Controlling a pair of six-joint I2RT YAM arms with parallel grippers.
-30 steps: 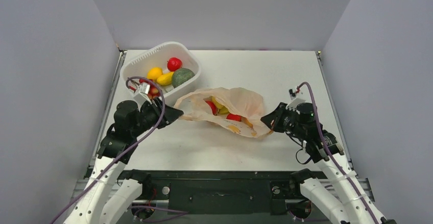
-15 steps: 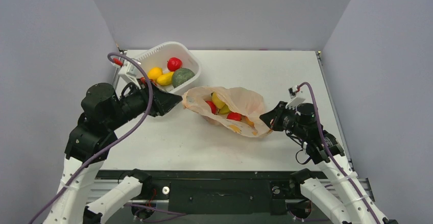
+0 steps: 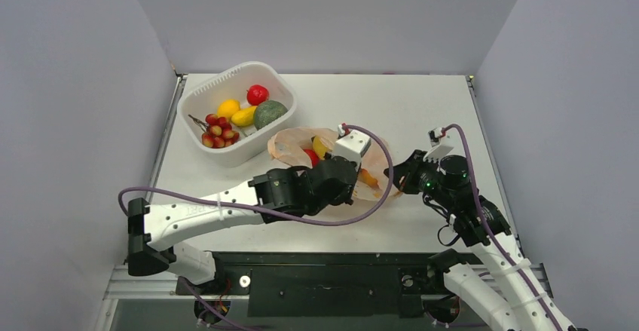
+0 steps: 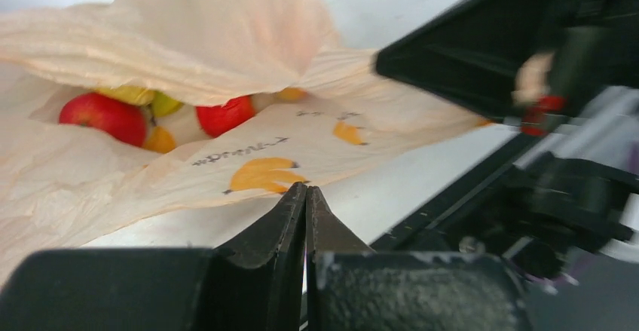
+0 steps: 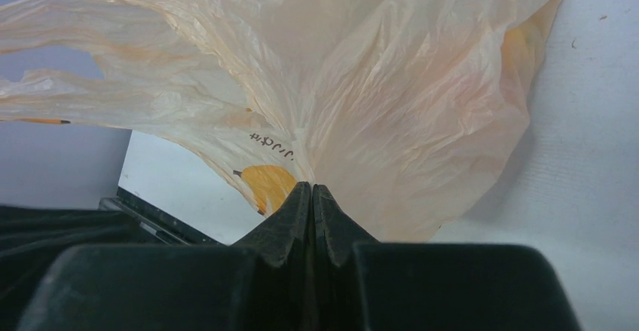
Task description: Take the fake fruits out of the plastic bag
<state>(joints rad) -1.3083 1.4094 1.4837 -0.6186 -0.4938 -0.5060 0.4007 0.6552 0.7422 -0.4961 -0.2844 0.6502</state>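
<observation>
Left gripper (image 4: 305, 190): fingers pressed together, no gap; tips sit right at the near edge of the bag (image 4: 188, 52), just below an orange print; no film seen between them.
Fruits (image 4: 105, 117) lie past those tips, inside the bag mouth under a raised fold; two red ones, a yellow-green one between them, an orange one lower down; none touches the fingers.

Right gripper (image 5: 313, 189): fingers clenched on a pinch of the bag's film; the sheet fans up and outward from the tips, taut and creased; an orange print lies just left of the pinch.

Views differ:
- left wrist view alone looks into the bag and shows the fruits plainly; it also catches the right gripper as a dark, blurred wedge at the bag's far end
- right wrist view shows almost only film; just a yellow-orange glow through the plastic at upper right
- top view shows the layout; the bag lies mid-table (image 3: 392, 105), the left arm reaches across its near side and hides part of it, red and yellow pieces show at the open mouth; the right gripper holds the bag's right end; a white basket (image 3: 249, 150) stands at the far left, just beside the bag, with other fruit in it.
</observation>
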